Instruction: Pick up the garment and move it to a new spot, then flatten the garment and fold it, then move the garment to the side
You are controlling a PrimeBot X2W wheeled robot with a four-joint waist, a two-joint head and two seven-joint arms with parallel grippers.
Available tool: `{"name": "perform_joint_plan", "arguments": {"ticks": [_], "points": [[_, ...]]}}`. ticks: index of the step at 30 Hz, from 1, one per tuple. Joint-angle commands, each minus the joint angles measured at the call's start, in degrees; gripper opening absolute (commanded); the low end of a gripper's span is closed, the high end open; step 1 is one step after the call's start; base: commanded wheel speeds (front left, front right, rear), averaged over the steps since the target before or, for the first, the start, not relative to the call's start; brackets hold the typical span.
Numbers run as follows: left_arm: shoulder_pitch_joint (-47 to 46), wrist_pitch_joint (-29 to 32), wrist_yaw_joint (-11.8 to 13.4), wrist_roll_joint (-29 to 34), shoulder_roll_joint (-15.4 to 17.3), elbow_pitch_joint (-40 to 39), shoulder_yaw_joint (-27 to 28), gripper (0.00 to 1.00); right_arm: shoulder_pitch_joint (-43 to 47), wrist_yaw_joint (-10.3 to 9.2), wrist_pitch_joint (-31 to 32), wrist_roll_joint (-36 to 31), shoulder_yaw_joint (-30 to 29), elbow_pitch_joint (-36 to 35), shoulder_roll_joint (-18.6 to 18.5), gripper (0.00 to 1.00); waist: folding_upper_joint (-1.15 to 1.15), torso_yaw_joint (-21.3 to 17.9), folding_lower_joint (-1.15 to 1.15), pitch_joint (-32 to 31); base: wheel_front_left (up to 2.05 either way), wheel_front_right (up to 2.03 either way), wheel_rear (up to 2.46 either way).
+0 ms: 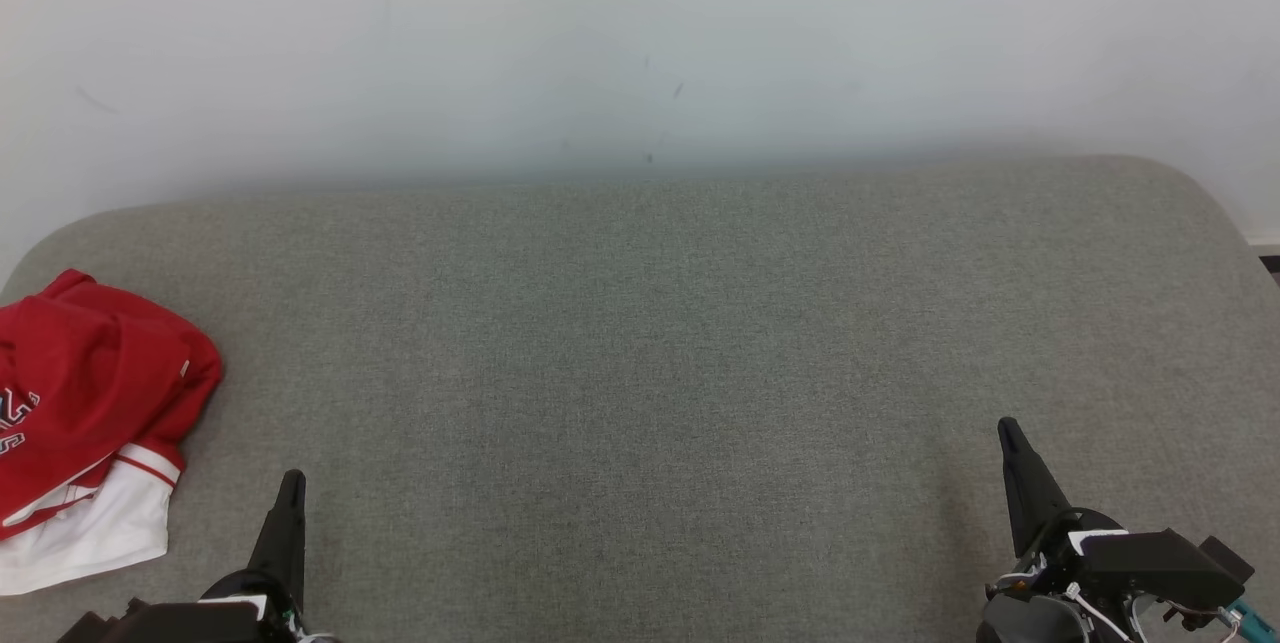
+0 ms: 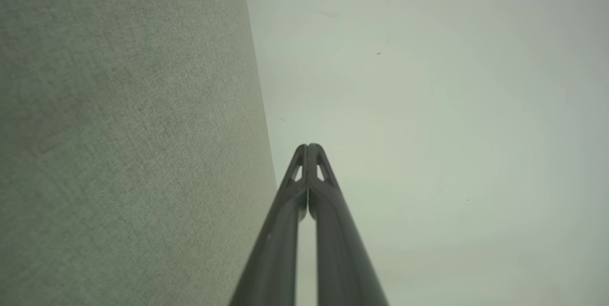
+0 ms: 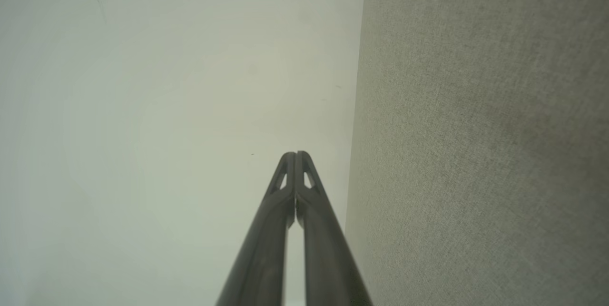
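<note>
Plainly the left tool and right tool are closed, empty; garment (a jersey, perhaps) lies bunched apart.

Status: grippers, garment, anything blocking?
Left gripper shut, empty. Right gripper shut, empty. Red-and-white garment bunched at left edge of grey fabric surface, untouched. Nothing between it and left gripper.

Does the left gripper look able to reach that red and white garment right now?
Likely yes: the garment lies close to the shut left gripper, with bare grey fabric surface between them; its jaws must open first.
</note>
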Motion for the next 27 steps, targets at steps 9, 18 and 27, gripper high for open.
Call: {"name": "perform_joint_plan", "arguments": {"ticks": [9, 18, 27], "points": [[-0.4, 0.0, -0.2, -0.3, 0.2, -0.2, 0.2, 0.00, 0.7, 0.06, 0.2, 0.1, 0.0, -0.1, 0.0, 0.00, 0.00, 0.0, 0.00, 0.0, 0.00, 0.00, 0.00], [-0.4, 0.0, -0.2, -0.3, 0.2, -0.2, 0.2, 0.00, 0.7, 0.06, 0.2, 0.1, 0.0, -0.1, 0.0, 0.00, 0.00, 0.0, 0.00, 0.0, 0.00, 0.00, 0.00], [-0.4, 0.0, -0.2, -0.3, 0.2, -0.2, 0.2, 0.00, 0.7, 0.06, 0.2, 0.1, 0.0, -0.1, 0.0, 0.00, 0.00, 0.0, 0.00, 0.0, 0.00, 0.00, 0.00]]}}
